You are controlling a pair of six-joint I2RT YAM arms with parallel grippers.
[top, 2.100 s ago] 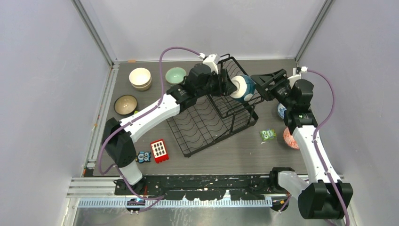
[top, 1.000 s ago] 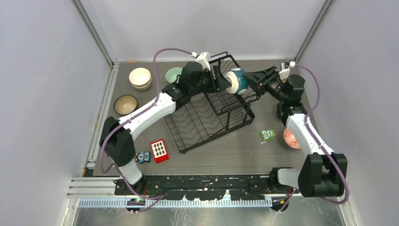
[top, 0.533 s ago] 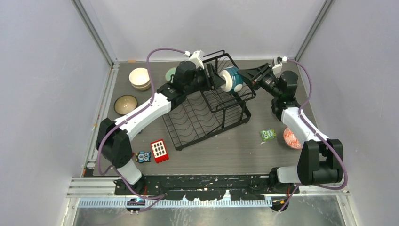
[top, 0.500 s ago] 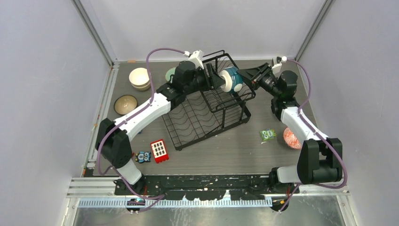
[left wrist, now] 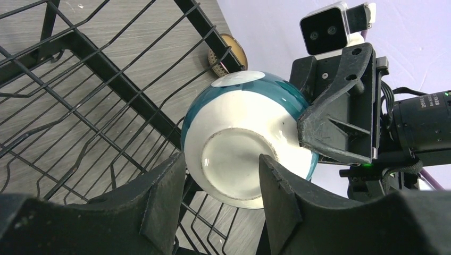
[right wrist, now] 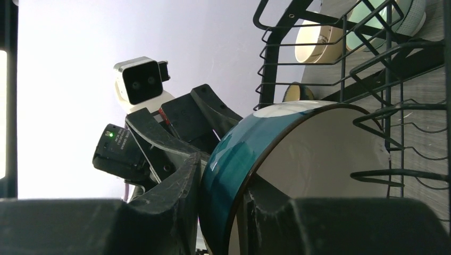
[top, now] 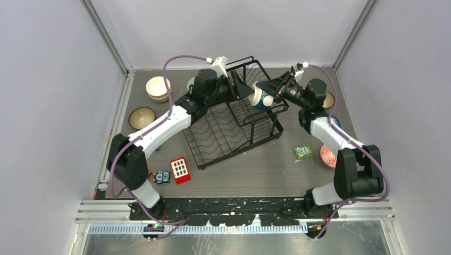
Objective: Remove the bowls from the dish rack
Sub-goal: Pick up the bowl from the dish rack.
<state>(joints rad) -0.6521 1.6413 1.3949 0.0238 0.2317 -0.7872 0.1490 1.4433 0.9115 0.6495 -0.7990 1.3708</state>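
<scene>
rack: dish rack (top: 228,133) mid-table, below both my wrists.
teal bowl: teal bowl (top: 260,98) in the air over the rack's raised basket, tipped on its side, between my two claws.
left claw: left claw (left wrist: 220,175) half-spread, fingers gripping the bowl's foot.
right claw: right claw (right wrist: 223,183) narrow, pinching the rim, one finger inside, one outside.
changed: right claw was wider a second ago and has now clamped on.
means: handover looks set. My guess is left lets go next.

Lab test cell: plain walls (top: 48,106), aluminium framing (top: 106,37) around a table (top: 255,170)
</scene>
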